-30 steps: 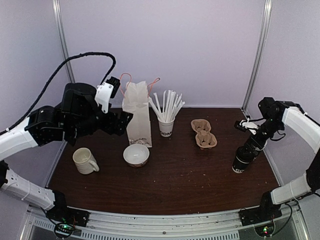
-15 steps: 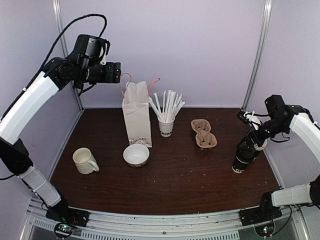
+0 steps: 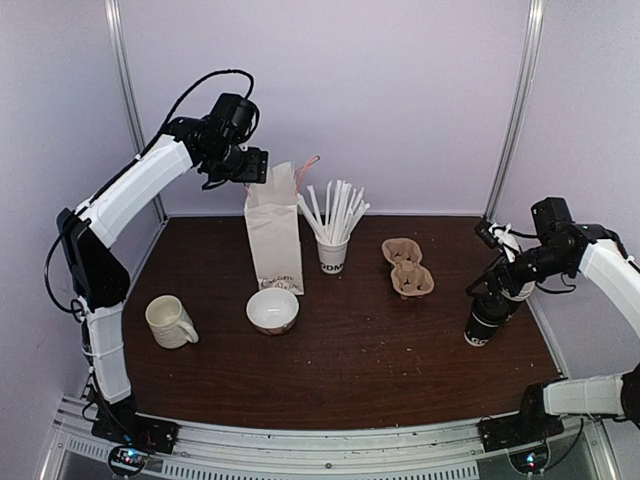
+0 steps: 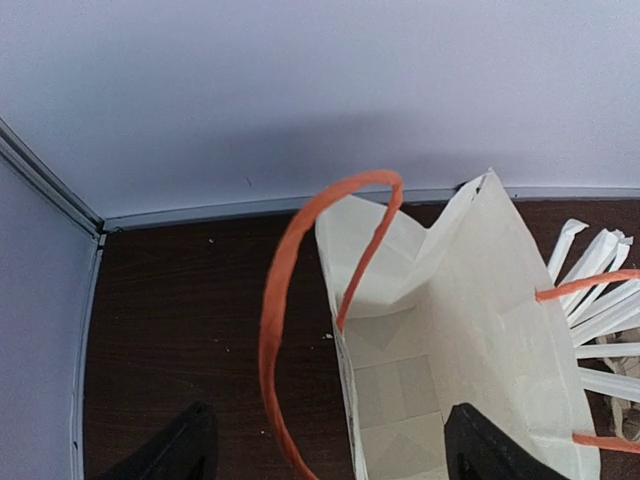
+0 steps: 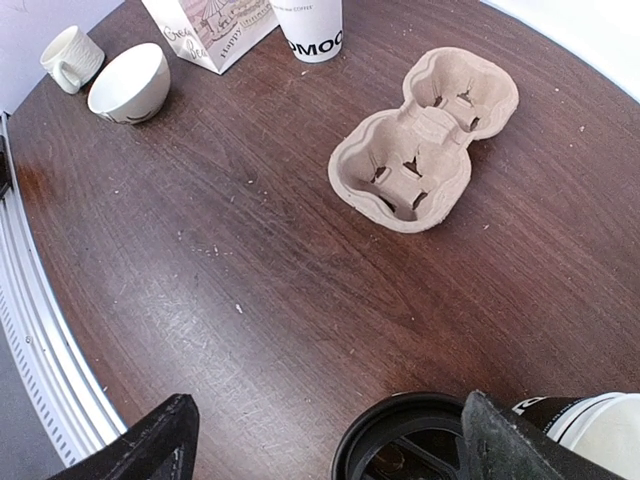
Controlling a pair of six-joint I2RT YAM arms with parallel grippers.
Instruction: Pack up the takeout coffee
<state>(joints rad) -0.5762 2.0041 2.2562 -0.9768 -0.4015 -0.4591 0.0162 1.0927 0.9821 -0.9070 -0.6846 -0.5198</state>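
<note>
Coffee (image 3: 484, 326) stands near right edge of worktop (image 3: 330, 370). Right hand (image 3: 494, 297) spread wide, straddling lid, not gripping. Left hand (image 4: 337, 447) wide above bag (image 4: 470, 300) at back edge. Likely step: left hand grasping bag. Next: close left hand on bag's handle or top edge.

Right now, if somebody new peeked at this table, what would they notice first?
Probably the tall paper bag with orange handles at the back of the table, with the left hand open just above it. Next, the white sticks fanning out of a white cup beside the bag. Far right, the little black coffee cup stands under the right hand.
</note>
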